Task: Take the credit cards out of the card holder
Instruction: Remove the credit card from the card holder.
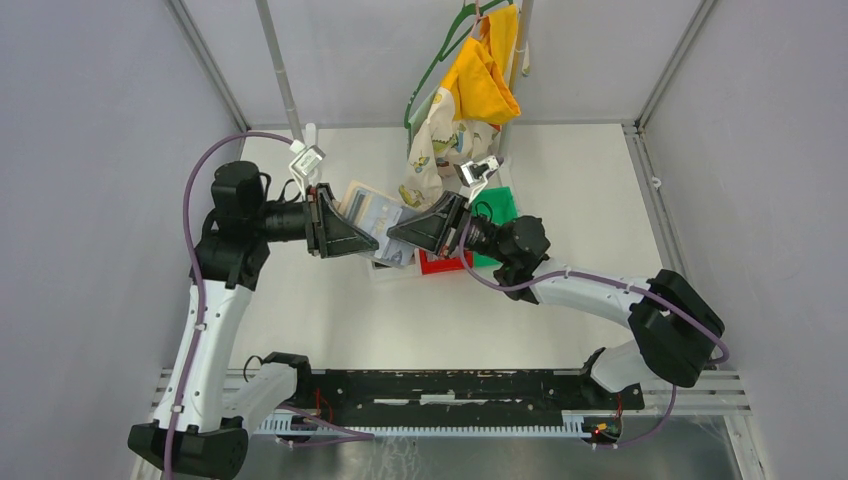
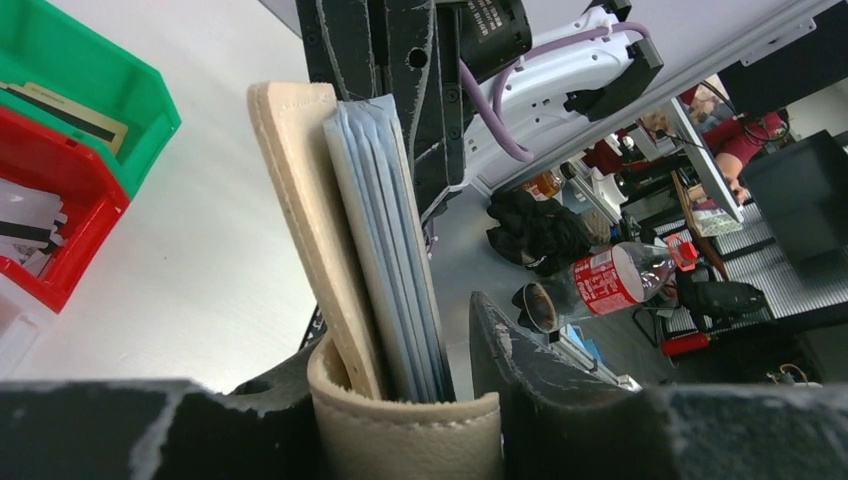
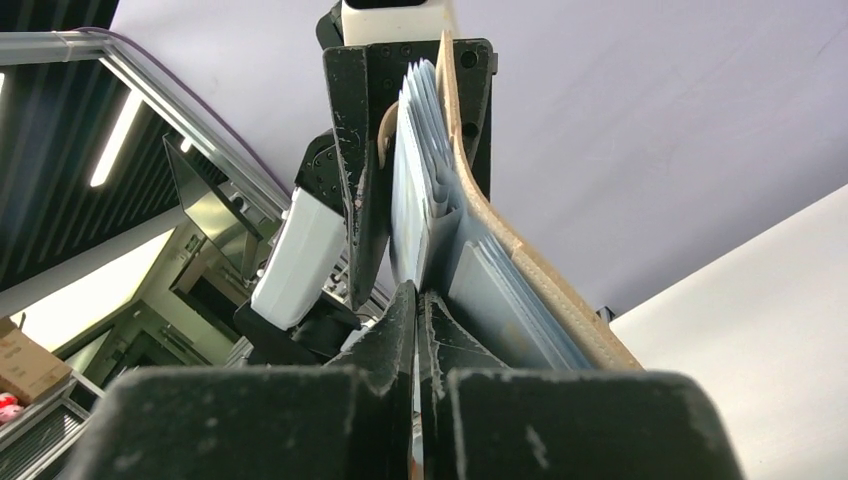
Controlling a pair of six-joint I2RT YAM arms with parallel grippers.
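Note:
The tan card holder [image 1: 372, 212] hangs in the air between my two grippers, over the bins. My left gripper [image 1: 362, 243] grips its folded end; in the left wrist view [image 2: 400, 350] the tan cover [image 2: 300, 200] and the stack of clear sleeves [image 2: 385, 250] rise from between my fingers [image 2: 540, 380]. My right gripper [image 1: 395, 232] faces it from the right. In the right wrist view [image 3: 415, 295] its jaws are pinched on the lower edge of the card holder's clear sleeves.
A white bin [image 1: 395, 265], a red bin [image 1: 440, 263] and a green bin [image 1: 500, 208] sit under the grippers. Cards lie in the red bin [image 2: 25, 215] and the green bin [image 2: 70, 110]. Clothes on a hanger [image 1: 470, 90] hang behind.

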